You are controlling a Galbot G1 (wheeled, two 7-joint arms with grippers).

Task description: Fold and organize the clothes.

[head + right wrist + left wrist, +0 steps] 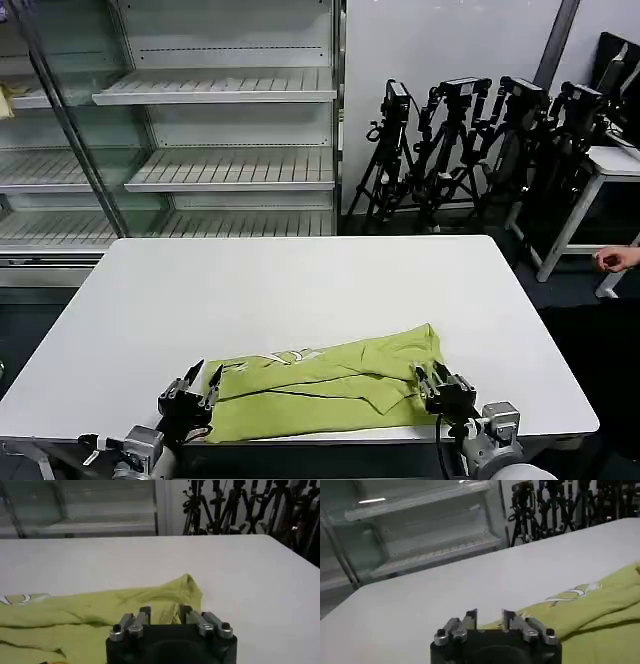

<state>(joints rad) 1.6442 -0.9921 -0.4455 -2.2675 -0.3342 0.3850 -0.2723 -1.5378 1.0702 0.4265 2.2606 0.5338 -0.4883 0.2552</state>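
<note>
White shelves (225,90) stand bare behind glass at the back. A white table (300,290) fills the foreground; black tripods (470,140) are clustered against the wall behind it, and a second table (615,165) sits at the far right. The shirt (320,385) is lime, thin and creased, with a pale marking near its upper edge; it lies in a rough folded band along the table's near edge. The left gripper (200,385) sits at the shirt's left end, fingers parted with a narrow gap, holding nothing. The right gripper (432,385) rests at the shirt's right end, fingers likewise slightly apart, with cloth just beyond the tips.
</note>
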